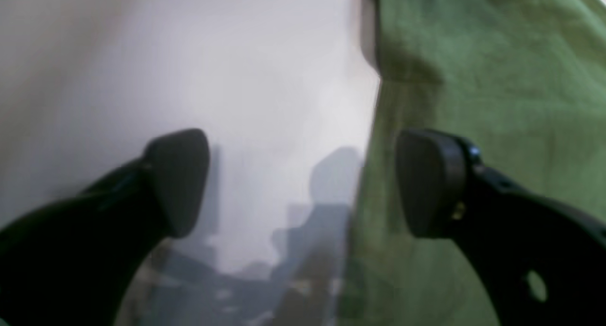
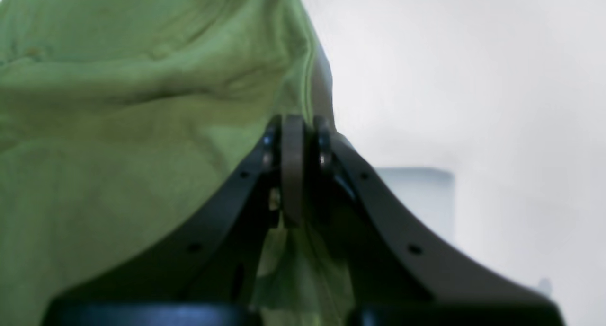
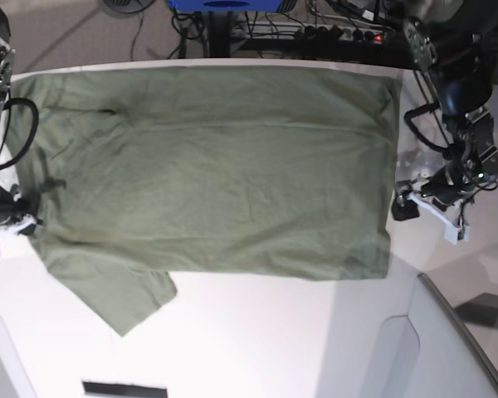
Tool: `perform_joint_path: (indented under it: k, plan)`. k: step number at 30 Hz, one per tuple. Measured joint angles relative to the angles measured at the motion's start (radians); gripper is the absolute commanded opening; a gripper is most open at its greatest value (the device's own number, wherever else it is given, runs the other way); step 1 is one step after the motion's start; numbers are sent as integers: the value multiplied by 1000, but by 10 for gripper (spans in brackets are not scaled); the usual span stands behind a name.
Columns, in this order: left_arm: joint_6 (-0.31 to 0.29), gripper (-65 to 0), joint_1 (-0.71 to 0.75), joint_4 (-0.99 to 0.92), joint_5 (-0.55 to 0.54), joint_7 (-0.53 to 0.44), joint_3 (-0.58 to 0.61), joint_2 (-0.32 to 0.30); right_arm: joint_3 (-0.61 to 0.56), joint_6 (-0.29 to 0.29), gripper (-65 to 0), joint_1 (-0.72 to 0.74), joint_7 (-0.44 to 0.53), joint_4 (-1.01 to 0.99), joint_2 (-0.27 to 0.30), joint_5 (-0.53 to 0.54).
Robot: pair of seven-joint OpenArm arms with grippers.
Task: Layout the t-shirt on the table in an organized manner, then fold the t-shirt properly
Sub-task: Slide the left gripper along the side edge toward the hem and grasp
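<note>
The shirt (image 3: 207, 166) is lying mostly flat on the worktop (image 3: 257, 340), not folded yet, with the right tool (image 2: 293, 174) pinching its edge and the left tool (image 1: 303, 184) gaping wide.

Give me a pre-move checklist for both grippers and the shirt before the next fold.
1. Right gripper shut on the olive-green cotton t-shirt: ok, fabric is pinched at the shirt's edge.
2. Left gripper open: ok, empty, its pads beside the shirt's edge.
3. Shirt spread flat on the smooth white table: ok for the body, with light wrinkles.
4. Near sleeve tidy: not ok, it juts out at an angle.
5. Far edge of the shirt fully on the table: ok.
</note>
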Motion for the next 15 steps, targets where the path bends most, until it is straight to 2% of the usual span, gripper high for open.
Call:
perform_joint_path:
  k: [2,4,8,11,13,15]
  plan:
    - [-1,-89,-27,-49,-3,-21,5,17,0,0,-650,0,0,0,0,0]
    - [0,-138,-39,-87,-6,-91,47,25,0,0,-650,0,0,0,0,0]
    - [5,-262,-56,-134,-10,-174,151,39,0,0,-650,0,-1,0,-1,0]
    - [3,-352,-102,-211,-21,-204,156,55,0,0,-650,0,-2,0,-1,-1]
    - [3,-459,-129,-261,-24,-219,156,59,0,2,-650,0,1,0,0,2]
    - [3,-640,-137,-276,-21,-219,156,62,0,0,-650,0,1,0,0,-1]
